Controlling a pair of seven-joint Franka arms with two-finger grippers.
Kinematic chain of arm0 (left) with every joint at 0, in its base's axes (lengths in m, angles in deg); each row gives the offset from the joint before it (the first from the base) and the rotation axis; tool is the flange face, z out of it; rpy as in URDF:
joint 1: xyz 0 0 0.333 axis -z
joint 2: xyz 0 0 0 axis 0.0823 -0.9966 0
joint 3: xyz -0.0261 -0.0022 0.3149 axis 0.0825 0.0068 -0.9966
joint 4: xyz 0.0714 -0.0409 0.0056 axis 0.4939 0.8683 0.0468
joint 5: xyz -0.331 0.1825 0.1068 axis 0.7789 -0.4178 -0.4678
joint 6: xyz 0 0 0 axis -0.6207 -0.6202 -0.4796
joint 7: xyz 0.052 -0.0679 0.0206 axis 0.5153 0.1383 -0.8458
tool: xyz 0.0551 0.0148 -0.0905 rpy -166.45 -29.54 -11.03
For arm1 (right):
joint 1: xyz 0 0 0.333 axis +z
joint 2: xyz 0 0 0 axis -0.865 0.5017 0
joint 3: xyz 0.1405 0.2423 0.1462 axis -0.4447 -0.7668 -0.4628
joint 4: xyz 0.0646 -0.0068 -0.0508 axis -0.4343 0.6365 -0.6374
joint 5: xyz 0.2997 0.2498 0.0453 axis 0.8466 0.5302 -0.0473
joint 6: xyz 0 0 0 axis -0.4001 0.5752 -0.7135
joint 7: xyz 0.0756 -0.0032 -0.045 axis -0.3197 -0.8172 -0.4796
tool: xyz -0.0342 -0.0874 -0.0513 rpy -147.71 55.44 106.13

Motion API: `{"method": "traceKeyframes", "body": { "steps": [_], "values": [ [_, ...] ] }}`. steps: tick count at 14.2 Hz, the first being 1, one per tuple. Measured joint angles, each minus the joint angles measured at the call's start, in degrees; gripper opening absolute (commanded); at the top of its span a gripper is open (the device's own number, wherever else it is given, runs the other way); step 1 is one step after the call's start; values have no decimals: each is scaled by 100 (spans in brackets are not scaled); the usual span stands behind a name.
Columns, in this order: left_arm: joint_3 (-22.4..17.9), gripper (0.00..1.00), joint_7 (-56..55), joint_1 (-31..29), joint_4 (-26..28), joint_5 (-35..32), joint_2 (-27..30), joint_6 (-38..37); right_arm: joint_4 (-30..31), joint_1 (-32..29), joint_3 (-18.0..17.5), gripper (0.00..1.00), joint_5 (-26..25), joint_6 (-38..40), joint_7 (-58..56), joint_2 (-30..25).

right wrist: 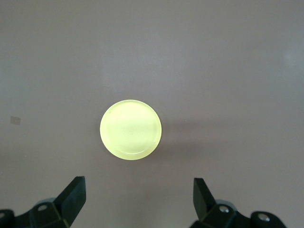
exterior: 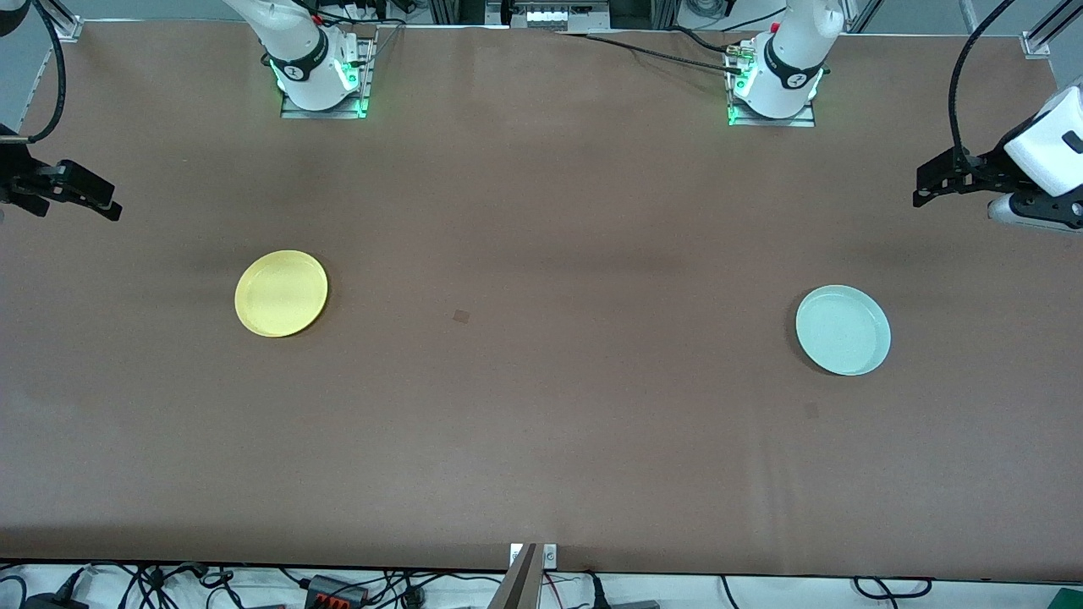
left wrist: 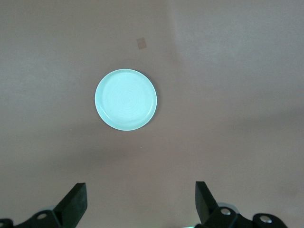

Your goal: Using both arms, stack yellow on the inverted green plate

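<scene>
A: Our left pincer [exterior: 922, 190] hangs high over the left arm's end of the tabletop [exterior: 541, 440], fingers [left wrist: 76, 202] spread wide and holding nothing. Looking down from its wrist, we see the green plate [left wrist: 126, 99] well below it, between the two fingers.

B: And our right pincer [exterior: 106, 203] mirrors that over the right arm's end, also spread and empty, with the yellow plate [right wrist: 130, 129] framed between its fingers [right wrist: 73, 197] far beneath.

A: So where do the plates sit?

B: Yellow [exterior: 281, 293] lies flat on the tabletop toward the right arm's end; green [exterior: 843, 330] lies toward the left arm's end, a little nearer the front camera. They are well apart, and each rests rim up, the hollow facing us.

A: Then we judge that nothing is done yet. The green plate is not inverted and neither plate is touched.

B: Agreed, we are at the very start, both arms poised above their plates. The next move, as we read it, calls for the left pincer to come down onto the green rim, pinch it edge-on and flip it over.

A: A low rim on a flat plate gives us little to bite, so one finger must slip under the edge. Only afterward should the right pincer lift yellow and carry it across.
</scene>
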Motion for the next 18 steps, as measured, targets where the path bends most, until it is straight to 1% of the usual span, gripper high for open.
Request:
{"method": "traceKeyframes", "body": {
  "steps": [8, 18],
  "values": [
    [-9, 100, 0, -46, 3, 0, -16, 22, 0, -1, 3, 100, 0, 0, 0, 0],
    [3, 100, -5, -70, -158, 0, -417, 53, 0, -3, 19, 100, 0, 11, -38, -2]
  ]
}}
